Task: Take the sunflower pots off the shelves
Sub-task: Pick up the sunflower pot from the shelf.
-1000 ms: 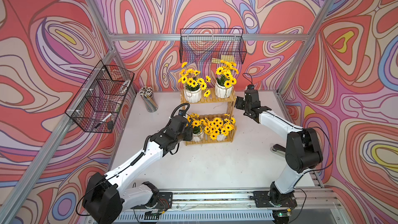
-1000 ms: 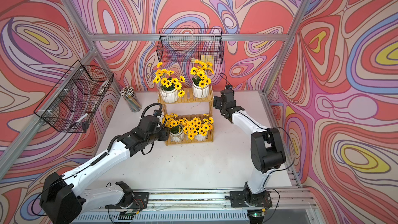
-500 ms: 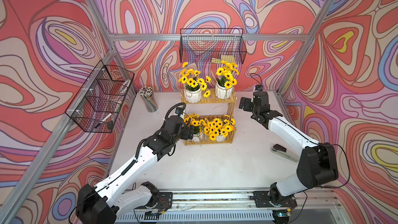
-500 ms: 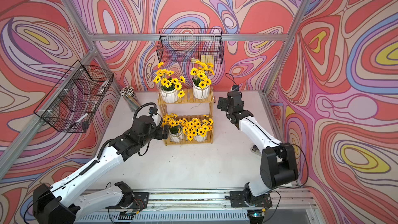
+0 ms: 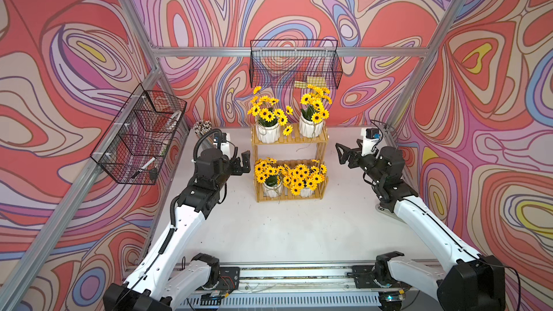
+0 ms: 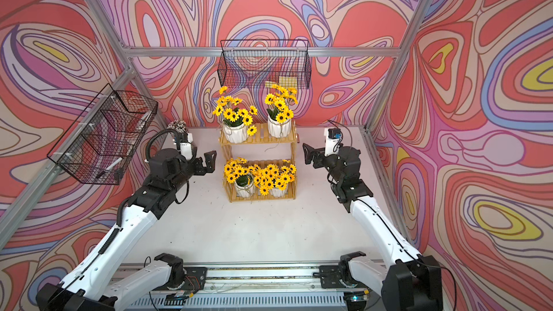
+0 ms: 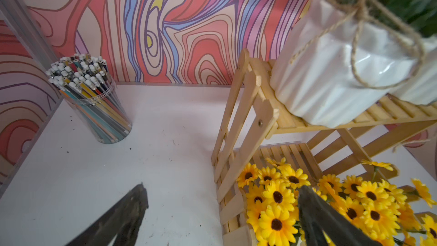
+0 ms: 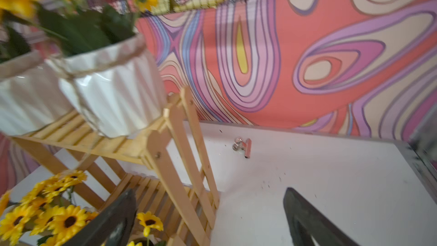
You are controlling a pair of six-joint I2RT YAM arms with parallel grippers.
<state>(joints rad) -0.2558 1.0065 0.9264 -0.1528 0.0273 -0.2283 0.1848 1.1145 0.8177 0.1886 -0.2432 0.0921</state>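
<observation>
Both arms are drawing back from the shelves (image 5: pixel 291 139) with nothing in hand. A second ago the left end effector (image 5: pixel 241 161) was reaching in at the lower left pot (image 5: pixel 272 189) and the right end effector (image 5: pixel 342 155) was hovering close to the end of the upper tier. Now each is sitting well apart from the rack, the left at its 9 o'clock and the right at its 3 o'clock. The left one is spreading wide as it retreats: in its wrist view its fingers (image 7: pixel 125 216) are standing far apart with nothing between them. The right one is likewise gaping and carrying nothing. All four sunflower pots (image 5: pixel 268 133) are staying where they were, two upright on the upper tier and two on the lower tier with their blooms crowding together. So no pot is leaving the rack yet, and the task is looking barely begun. The retreat is reading as a reset, with a fresh approach probably needed before any pot is coming down to the surface (image 5: pixel 284 234) at the rack's 6 o'clock.
</observation>
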